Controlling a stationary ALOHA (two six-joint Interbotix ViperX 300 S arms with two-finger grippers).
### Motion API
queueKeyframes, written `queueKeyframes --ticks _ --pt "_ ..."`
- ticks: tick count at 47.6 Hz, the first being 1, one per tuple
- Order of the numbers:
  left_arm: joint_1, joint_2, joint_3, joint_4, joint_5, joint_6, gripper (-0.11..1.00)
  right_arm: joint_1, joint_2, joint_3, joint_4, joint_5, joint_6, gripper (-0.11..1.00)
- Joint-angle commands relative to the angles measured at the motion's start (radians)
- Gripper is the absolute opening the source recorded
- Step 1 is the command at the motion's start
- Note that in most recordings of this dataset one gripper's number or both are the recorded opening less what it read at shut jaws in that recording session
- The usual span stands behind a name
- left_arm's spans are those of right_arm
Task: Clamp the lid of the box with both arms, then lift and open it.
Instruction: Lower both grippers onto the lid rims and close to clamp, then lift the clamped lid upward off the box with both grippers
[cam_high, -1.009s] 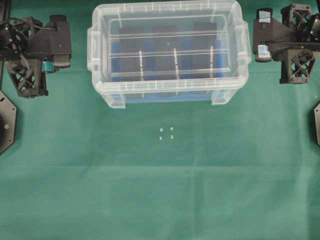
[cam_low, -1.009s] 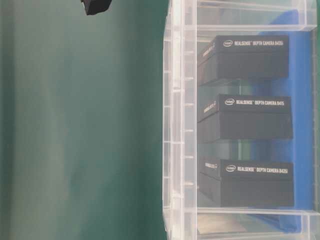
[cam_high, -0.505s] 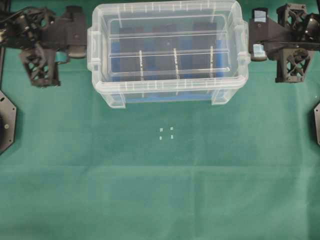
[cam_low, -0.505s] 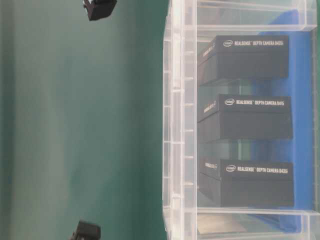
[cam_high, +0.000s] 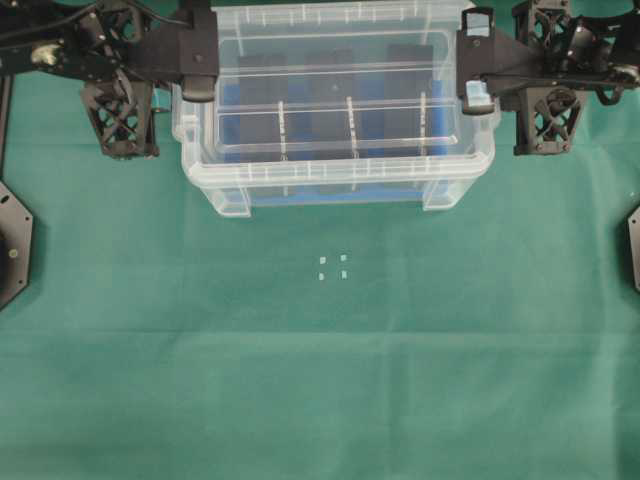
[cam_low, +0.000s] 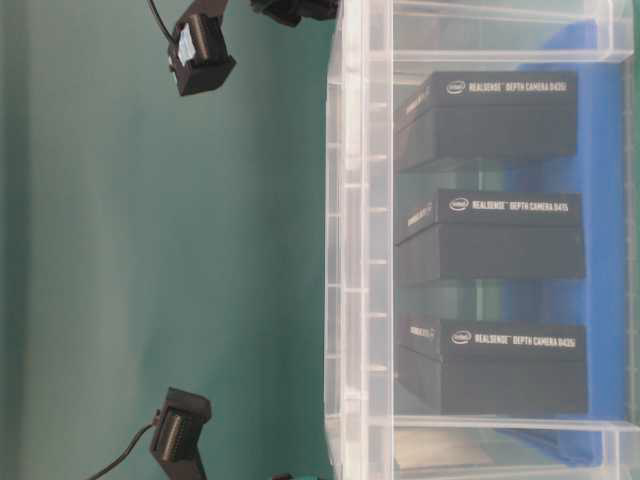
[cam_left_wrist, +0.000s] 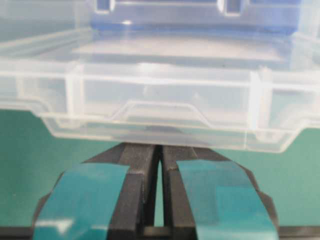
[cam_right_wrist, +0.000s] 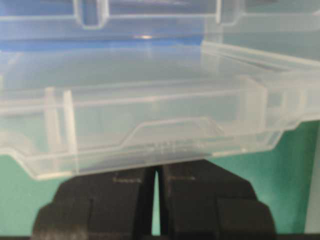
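The box (cam_high: 330, 187) is a deep clear tub with a blue base and three black blocks (cam_low: 490, 235) inside. The clear ribbed lid (cam_high: 335, 95) lies on top of it. My left gripper (cam_high: 198, 82), with teal tape, sits at the lid's left end. In the left wrist view its jaws (cam_left_wrist: 160, 146) are shut, the tips tucked under the lid's end tab (cam_left_wrist: 160, 112). My right gripper (cam_high: 473, 88) sits at the right end. Its jaws (cam_right_wrist: 156, 167) are likewise shut, and the lid's edge (cam_right_wrist: 170, 135) hides the tips.
Small white markers (cam_high: 332, 266) lie on the green cloth in front of the box. Black hexagonal bases show at the left edge (cam_high: 10, 245) and right edge (cam_high: 634, 245). Black arm parts (cam_low: 200, 55) hang beside the box wall (cam_low: 355, 250).
Both arms have moved inward and toward the back, from beside the box to its two ends. The box and lid have not shifted.
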Motion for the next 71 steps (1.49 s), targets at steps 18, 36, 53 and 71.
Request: queueKeyframes --ticks 18,36,53,71 --pt "-0.02 0.014 -0.025 -0.006 -0.041 -0.006 0.0 0.025 0.0 -0.038 0.005 -0.006 0.006 0.0" --pt "-0.025 0.018 -0.035 -0.006 -0.041 -0.006 0.0 0.025 0.0 -0.041 0.005 -0.006 0.006 0.0" --pt "-0.038 0.032 -0.06 -0.008 -0.041 -0.006 0.0 0.026 -0.012 -0.048 0.005 -0.006 0.009 0.0" --pt "-0.046 0.014 -0.072 -0.006 -0.032 -0.008 0.0 0.029 -0.015 -0.081 0.005 0.009 0.011 0.0"
